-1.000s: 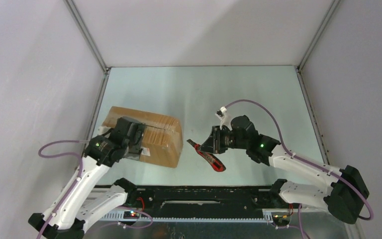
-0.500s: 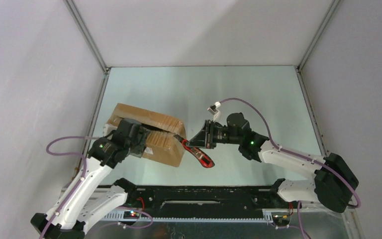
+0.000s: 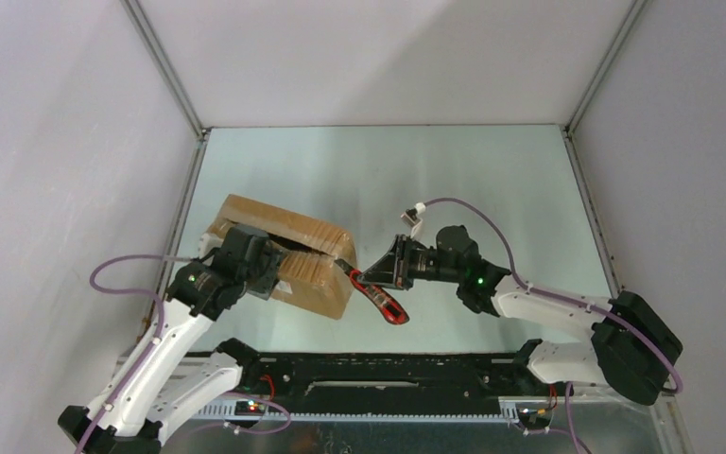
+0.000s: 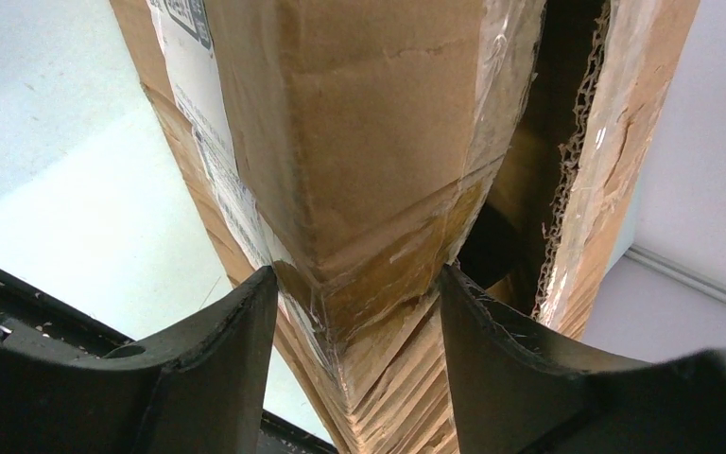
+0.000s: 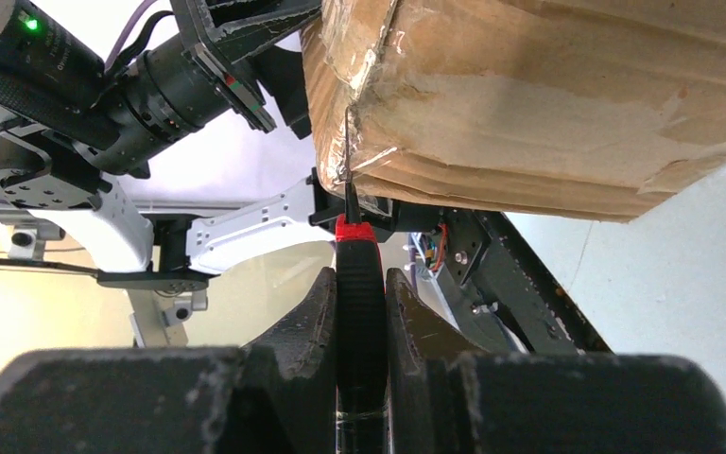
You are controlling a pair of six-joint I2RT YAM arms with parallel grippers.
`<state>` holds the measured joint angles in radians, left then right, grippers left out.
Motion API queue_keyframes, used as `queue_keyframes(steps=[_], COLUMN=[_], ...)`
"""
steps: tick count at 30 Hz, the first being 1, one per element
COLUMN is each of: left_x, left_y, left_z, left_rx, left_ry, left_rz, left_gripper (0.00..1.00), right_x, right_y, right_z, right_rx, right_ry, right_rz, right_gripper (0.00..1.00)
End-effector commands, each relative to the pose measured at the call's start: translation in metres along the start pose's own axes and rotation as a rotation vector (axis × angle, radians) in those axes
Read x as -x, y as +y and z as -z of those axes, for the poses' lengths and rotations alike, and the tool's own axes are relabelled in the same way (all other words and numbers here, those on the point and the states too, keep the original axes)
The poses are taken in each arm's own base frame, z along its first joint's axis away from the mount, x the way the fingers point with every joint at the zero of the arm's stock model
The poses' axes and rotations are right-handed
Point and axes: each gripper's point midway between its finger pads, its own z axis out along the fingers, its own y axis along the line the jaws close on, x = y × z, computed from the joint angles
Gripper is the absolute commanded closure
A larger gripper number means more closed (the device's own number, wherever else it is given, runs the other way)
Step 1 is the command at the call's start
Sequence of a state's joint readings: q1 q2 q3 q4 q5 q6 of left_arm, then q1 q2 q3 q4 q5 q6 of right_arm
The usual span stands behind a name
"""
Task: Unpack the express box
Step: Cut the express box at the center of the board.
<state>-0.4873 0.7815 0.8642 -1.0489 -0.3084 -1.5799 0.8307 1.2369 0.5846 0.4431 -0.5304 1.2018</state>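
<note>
The express box [image 3: 304, 251] is a brown taped carton at the table's left. Its top seam gapes, showing a dark inside [image 4: 520, 180]. My left gripper [image 3: 257, 268] is shut on the box's near end [image 4: 359, 284], one finger [image 4: 236, 331] on each side of a taped corner with a white label [image 4: 198, 113]. My right gripper [image 3: 375, 279] is shut on a red and black utility knife [image 3: 373, 295]. The knife's blade tip [image 5: 348, 194] touches the taped corner of the box [image 5: 548, 95] in the right wrist view.
The box stands close to the left wall's metal rail [image 3: 181, 203]. A black frame [image 3: 378, 374] runs along the near edge between the arm bases. A purple cable [image 3: 477, 203] loops over the right arm.
My right gripper has carried the knife left from the open table until its blade meets the box's right corner. The box has turned and tilted a little in my left gripper.
</note>
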Motion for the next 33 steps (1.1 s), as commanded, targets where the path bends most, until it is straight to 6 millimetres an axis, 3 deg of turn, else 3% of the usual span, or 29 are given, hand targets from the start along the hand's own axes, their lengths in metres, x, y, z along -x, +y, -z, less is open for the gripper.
queue_keyframes(steps=[1, 5, 10, 18, 24, 33], left_x=[-0.013, -0.014, -0.013, -0.013, -0.013, -0.014], left_y=[0.037, 0.038, 0.038, 0.036, 0.038, 0.041], left_z=[-0.001, -0.002, -0.001, -0.001, -0.001, -0.001], left_rx=[0.134, 0.134, 0.131, 0.132, 0.14, 0.145], left_ry=[0.068, 0.074, 0.072, 0.069, 0.071, 0.074], left_rz=[-0.115, -0.115, -0.108, -0.108, -0.111, -0.116], left_gripper=[0.48, 0.49, 0.5, 0.5, 0.5, 0.51], right_x=[-0.003, -0.009, -0.003, -0.016, -0.014, -0.019], right_y=[0.014, 0.01, -0.008, 0.008, 0.022, 0.017], right_z=[-0.007, -0.01, 0.004, 0.004, 0.007, -0.001], right_rx=[0.078, 0.071, 0.042, 0.118, 0.191, 0.209], right_ry=[0.014, 0.022, -0.034, 0.023, 0.01, 0.039], right_rz=[-0.02, -0.044, -0.097, -0.071, -0.082, -0.142], right_gripper=[1.0, 1.0, 1.0, 1.0, 1.0, 1.0])
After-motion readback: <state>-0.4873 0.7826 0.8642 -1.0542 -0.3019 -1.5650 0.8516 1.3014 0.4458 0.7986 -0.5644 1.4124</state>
